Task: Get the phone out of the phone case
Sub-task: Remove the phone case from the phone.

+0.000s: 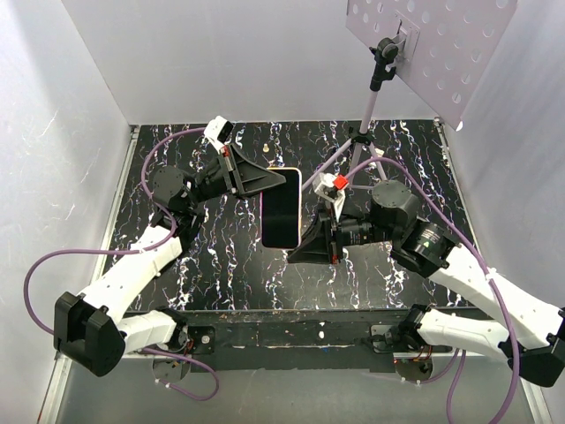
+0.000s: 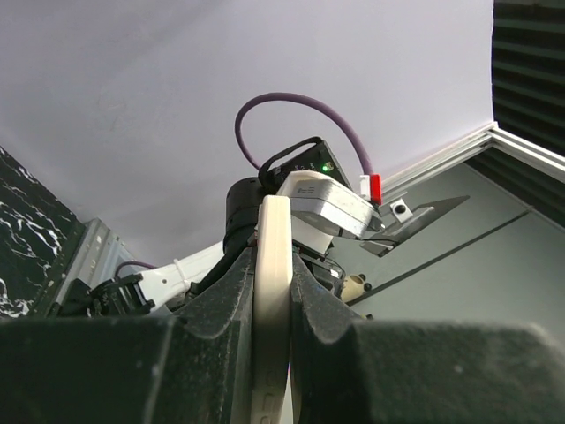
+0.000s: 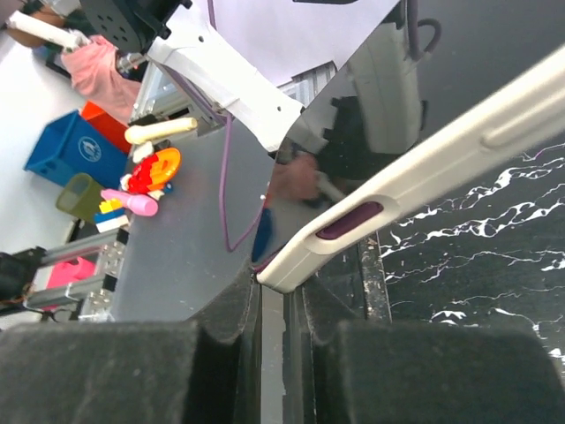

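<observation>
The phone [image 1: 281, 208], its dark glossy screen turned upward, was seen seated in the cream phone case [image 3: 424, 180], held lengthwise over the middle of the black marbled surface [image 1: 221, 256].

Robotics lab test cell: two cabled arms [image 1: 132, 265] bolted at near edge of black marbled surface [image 1: 221, 265], white panel walls [image 1: 221, 62] round it, perforated board [image 1: 441, 44] on tripod [image 1: 362, 132] far right. Outside cell: blue bin [image 3: 66, 150], plastic toy props [image 3: 146, 177].

Black white-veined tabletop [image 1: 231, 276] (marble pattern) enclosed by plain white walls [image 1: 265, 53]; a perforated panel [image 1: 446, 40] on a stand [image 1: 364, 132] occupies the rear right.
</observation>
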Available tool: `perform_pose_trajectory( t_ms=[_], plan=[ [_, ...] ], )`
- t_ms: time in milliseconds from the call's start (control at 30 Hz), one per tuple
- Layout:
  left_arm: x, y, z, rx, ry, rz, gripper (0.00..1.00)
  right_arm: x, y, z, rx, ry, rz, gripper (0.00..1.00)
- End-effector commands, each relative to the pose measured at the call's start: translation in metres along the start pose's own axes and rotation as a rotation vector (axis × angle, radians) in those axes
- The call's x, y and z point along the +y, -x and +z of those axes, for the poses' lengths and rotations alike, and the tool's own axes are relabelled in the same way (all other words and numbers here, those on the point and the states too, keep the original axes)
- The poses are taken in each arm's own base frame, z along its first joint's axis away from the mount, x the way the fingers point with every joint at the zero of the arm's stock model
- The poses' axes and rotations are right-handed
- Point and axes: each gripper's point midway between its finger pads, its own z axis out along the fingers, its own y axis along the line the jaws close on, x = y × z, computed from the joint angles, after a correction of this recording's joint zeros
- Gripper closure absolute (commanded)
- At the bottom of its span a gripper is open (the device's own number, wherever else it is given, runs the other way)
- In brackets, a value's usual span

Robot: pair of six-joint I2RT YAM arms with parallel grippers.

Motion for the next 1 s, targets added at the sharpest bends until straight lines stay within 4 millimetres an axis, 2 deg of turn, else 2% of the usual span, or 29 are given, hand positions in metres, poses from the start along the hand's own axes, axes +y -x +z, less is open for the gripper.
perform_pose_trajectory(
  t_ms=[0, 167, 233, 267, 300, 333, 400, 467, 533, 567, 600, 700, 800, 833, 900, 967],
  plan=[
    [-0.025, -0.018, -0.003, 0.088, -0.039, -0.093, 1.00, -0.015, 0.041, 0.000, -0.061, -0.134, -0.284, 0.99],
    [-0.031, -0.022, 0.000, 0.103, -0.088, -0.154, 1.00, -0.030, 0.055, 0.009, -0.001, -0.277, -0.377, 0.99],
    [-0.032, -0.021, 0.000, 0.099, -0.089, -0.155, 1.00, -0.042, 0.066, 0.009, -0.010, -0.342, -0.412, 0.99],
    [-0.033, -0.021, 0.001, 0.097, -0.091, -0.156, 1.00, -0.053, 0.073, 0.008, -0.024, -0.410, -0.403, 0.99],
    [-0.035, -0.021, 0.001, 0.099, -0.097, -0.153, 1.00, -0.074, 0.082, 0.001, -0.046, -0.539, -0.386, 0.99],
    [-0.036, -0.020, 0.001, 0.093, -0.105, -0.147, 1.00, -0.103, 0.086, -0.014, -0.076, -0.736, -0.312, 0.99],
    [-0.032, -0.017, -0.001, 0.045, -0.100, -0.127, 1.00, -0.122, 0.076, -0.028, -0.079, -0.880, -0.189, 0.99],
    [-0.024, -0.009, -0.001, -0.015, -0.061, -0.075, 1.00, -0.126, 0.047, -0.035, -0.040, -0.912, -0.072, 0.97],
    [-0.008, 0.002, -0.001, -0.080, 0.015, -0.030, 1.00, -0.122, 0.018, -0.041, -0.017, -0.911, 0.062, 0.79],
    [-0.004, 0.007, -0.002, -0.113, 0.035, 0.001, 1.00, -0.119, 0.005, -0.046, -0.026, -0.907, 0.135, 0.62],
    [0.000, 0.014, -0.004, -0.154, 0.058, 0.031, 1.00, -0.112, -0.007, -0.048, -0.027, -0.879, 0.201, 0.54],
    [0.016, 0.028, -0.007, -0.226, 0.147, 0.109, 1.00, -0.082, -0.016, -0.050, -0.098, -0.761, 0.375, 0.48],
    [0.029, 0.041, -0.010, -0.298, 0.211, 0.126, 1.00, -0.040, 0.008, -0.042, -0.268, -0.524, 0.521, 0.47],
    [0.034, 0.044, -0.012, -0.326, 0.229, 0.121, 1.00, -0.024, 0.024, -0.038, -0.340, -0.411, 0.532, 0.48],
    [0.040, 0.048, -0.015, -0.355, 0.244, 0.100, 1.00, -0.009, 0.031, -0.030, -0.377, -0.285, 0.579, 0.48],
    [0.046, 0.048, -0.013, -0.352, 0.240, 0.072, 1.00, -0.003, 0.039, -0.027, -0.384, -0.245, 0.590, 0.50]
  ],
)
